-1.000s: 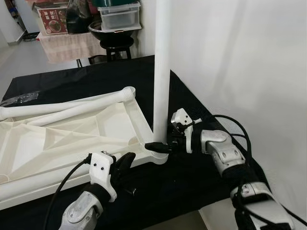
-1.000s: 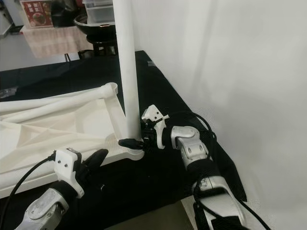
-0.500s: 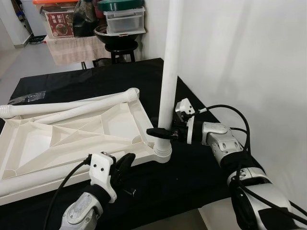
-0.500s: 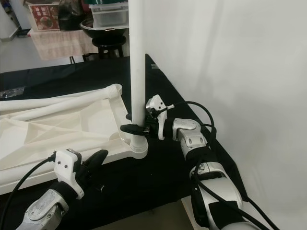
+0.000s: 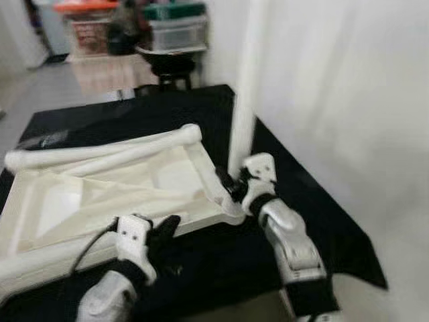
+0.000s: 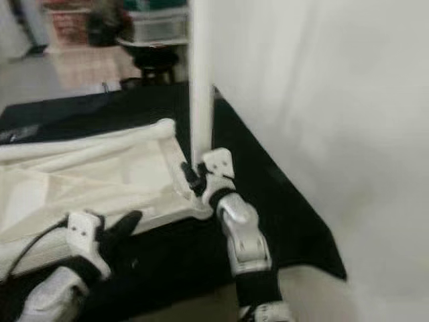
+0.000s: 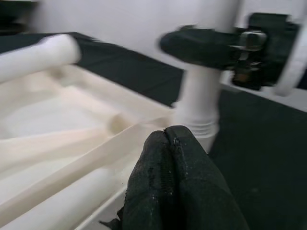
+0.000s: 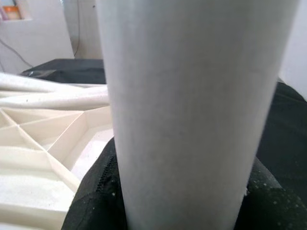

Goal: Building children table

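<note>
The right hand [image 5: 231, 182] has its black fingers closed around the upright white table leg [image 5: 242, 114], low down near the corner of the upturned white tabletop [image 5: 100, 194]. The left hand [image 5: 164, 229], fingers pressed together, hovers by the tabletop's near edge. Two more white legs [image 5: 100, 149] lie along the tabletop's far side.

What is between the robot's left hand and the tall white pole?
The corner of the tabletop. In the left wrist view, the left hand faces the pole across that white rim; the right hand holds the pole.
</note>
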`<state>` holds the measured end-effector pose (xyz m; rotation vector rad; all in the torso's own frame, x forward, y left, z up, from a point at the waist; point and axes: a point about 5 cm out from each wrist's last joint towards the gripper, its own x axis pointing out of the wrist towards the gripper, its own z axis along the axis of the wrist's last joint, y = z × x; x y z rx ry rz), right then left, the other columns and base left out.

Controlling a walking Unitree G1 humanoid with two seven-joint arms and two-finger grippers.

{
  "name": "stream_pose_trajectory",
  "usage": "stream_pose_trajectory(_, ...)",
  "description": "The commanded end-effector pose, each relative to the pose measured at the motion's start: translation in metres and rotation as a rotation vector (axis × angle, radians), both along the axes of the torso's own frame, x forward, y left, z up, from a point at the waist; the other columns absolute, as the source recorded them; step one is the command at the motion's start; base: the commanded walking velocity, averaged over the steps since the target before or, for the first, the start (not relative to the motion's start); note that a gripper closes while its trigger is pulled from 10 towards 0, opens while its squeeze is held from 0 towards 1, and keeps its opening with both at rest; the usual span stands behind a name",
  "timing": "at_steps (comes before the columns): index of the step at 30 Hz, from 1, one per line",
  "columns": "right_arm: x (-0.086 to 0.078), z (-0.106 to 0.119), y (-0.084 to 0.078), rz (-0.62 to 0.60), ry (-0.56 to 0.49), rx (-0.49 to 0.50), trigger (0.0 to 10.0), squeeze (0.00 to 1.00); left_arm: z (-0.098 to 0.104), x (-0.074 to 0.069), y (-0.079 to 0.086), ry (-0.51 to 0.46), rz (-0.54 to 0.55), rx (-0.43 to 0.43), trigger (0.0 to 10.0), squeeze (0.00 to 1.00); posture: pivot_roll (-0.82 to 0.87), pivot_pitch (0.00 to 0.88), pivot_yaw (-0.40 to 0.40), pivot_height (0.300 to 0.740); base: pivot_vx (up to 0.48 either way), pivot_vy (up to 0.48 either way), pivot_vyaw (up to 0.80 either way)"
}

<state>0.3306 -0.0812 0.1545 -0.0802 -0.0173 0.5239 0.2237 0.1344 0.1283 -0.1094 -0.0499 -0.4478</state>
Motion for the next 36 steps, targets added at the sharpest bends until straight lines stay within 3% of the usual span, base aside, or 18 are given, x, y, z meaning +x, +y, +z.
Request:
stream_pose_trajectory(1, -0.005, -0.024, 0.005, 0.032, 0.092, -0.078, 0.3, 0.0, -0.005, -0.002, 0.003, 0.028, 0.011, 0.005, 10.0, 0.0, 0.0, 0.048, 0.006, 0.74, 0.0, 0.0, 0.0)
stream_pose_trajectory(2, -0.005, -0.024, 0.005, 0.032, 0.092, -0.078, 0.3, 0.0, -0.005, -0.002, 0.003, 0.028, 0.011, 0.005, 10.0, 0.0, 0.0, 0.048, 0.006, 0.74, 0.0, 0.0, 0.0)
stream_pose_trajectory(3, -0.007, -0.022, 0.007, 0.049, 0.095, -0.098, 10.0, 0.0, -0.005, -0.002, 0.004, 0.025, 0.031, 0.004, 10.0, 0.0, 0.0, 0.042, 0.008, 0.74, 0.0, 0.0, 0.0)
stream_pose_trajectory(5, -0.01, -0.021, 0.01, 0.065, 0.101, -0.092, 10.0, 0.0, -0.005, -0.002, 0.004, 0.024, 0.034, 0.003, 10.0, 0.0, 0.0, 0.042, 0.008, 0.74, 0.0, 0.0, 0.0)
stream_pose_trajectory(6, -0.01, -0.019, 0.012, 0.101, 0.113, -0.073, 10.0, 1.0, -0.005, -0.002, 0.003, 0.025, 0.027, 0.002, 10.0, 0.0, 0.0, 0.042, 0.007, 0.74, 0.0, 0.0, 0.0)
stream_pose_trajectory(8, -0.014, -0.016, 0.014, 0.099, 0.129, -0.065, 10.0, 1.0, -0.005, -0.001, 0.003, 0.026, 0.022, 0.001, 10.0, 0.0, 0.0, 0.042, 0.007, 0.74, 0.0, 0.0, 0.0)
stream_pose_trajectory(9, -0.015, -0.005, 0.022, 0.254, 0.108, -0.029, 10.0, 1.0, -0.006, -0.001, 0.002, 0.03, 0.009, -0.002, 10.0, 0.0, -0.01, 0.031, 0.009, 0.74, 0.0, 0.0, 0.0)
stream_pose_trajectory(10, -0.015, -0.005, 0.022, 0.254, 0.108, -0.029, 10.0, 1.0, -0.006, -0.001, 0.002, 0.03, 0.009, -0.002, 10.0, 0.0, -0.01, 0.031, 0.009, 0.74, 0.0, 0.0, 0.0)
stream_pose_trajectory(11, -0.015, 0.006, 0.026, 0.463, 0.019, -0.037, 10.0, 1.0, -0.007, 0.0, 0.001, 0.032, 0.004, -0.004, 10.0, 0.0, -0.01, 0.031, 0.009, 0.74, 0.0, 0.0, 0.0)
stream_pose_trajectory(12, -0.015, 0.006, 0.026, 0.463, 0.019, -0.037, 10.0, 1.0, -0.007, 0.0, 0.001, 0.032, 0.004, -0.004, 10.0, 0.0, -0.01, 0.031, 0.009, 0.74, 0.0, 0.0, 0.0)
stream_pose_trajectory(13, -0.014, 0.007, 0.025, 0.574, 0.006, -0.064, 10.0, 0.16, -0.007, 0.0, 0.001, 0.033, 0.003, -0.004, 10.0, 0.0, -0.01, 0.024, 0.012, 0.74, 0.0, 0.0, 0.0)
stream_pose_trajectory(14, -0.014, 0.007, 0.025, 0.574, 0.006, -0.064, 10.0, 0.16, -0.007, 0.0, 0.001, 0.033, 0.003, -0.004, 10.0, 0.0, -0.01, 0.024, 0.012, 0.74, 0.0, 0.0, 0.0)
stream_pose_trajectory(15, -0.01, 0.007, 0.02, 0.666, 0.004, -0.099, 10.0, 0.0, -0.007, 0.001, 0.0, 0.033, 0.002, -0.004, 10.0, 0.0, -0.01, 0.019, 0.01, 0.74, 0.0, 0.0, 0.0)
stream_pose_trajectory(18, -0.001, 0.009, 0.012, 0.784, 0.037, -0.121, 10.0, 0.0, -0.008, 0.001, -0.001, 0.034, 0.002, -0.004, 10.0, 0.0, 0.0, 0.009, 0.005, 0.74, 0.0, 0.0, 0.0)
stream_pose_trajectory(25, 0.018, 0.016, 0.006, 0.872, 0.142, -0.081, 10.0, 0.0, -0.01, 0.002, -0.002, 0.034, 0.008, -0.003, 10.0, 0.0, 0.01, 0.0, -0.002, 0.74, 0.0, 0.0, 0.0)
stream_pose_trajectory(26, 0.019, 0.016, 0.005, 0.888, 0.16, -0.083, 0.0, 0.0, -0.01, 0.002, -0.002, 0.034, 0.008, -0.003, 10.0, 0.0, 0.01, 0.0, -0.001, 0.74, 0.0, 0.0, 0.0)
stream_pose_trajectory(36, 0.025, 0.01, -0.007, 0.838, 0.154, -0.062, 0.0, 0.0, -0.009, 0.0, -0.003, 0.033, 0.006, -0.007, 10.0, 0.0, 0.01, 0.012, 0.003, 0.74, 0.0, 0.0, 0.0)
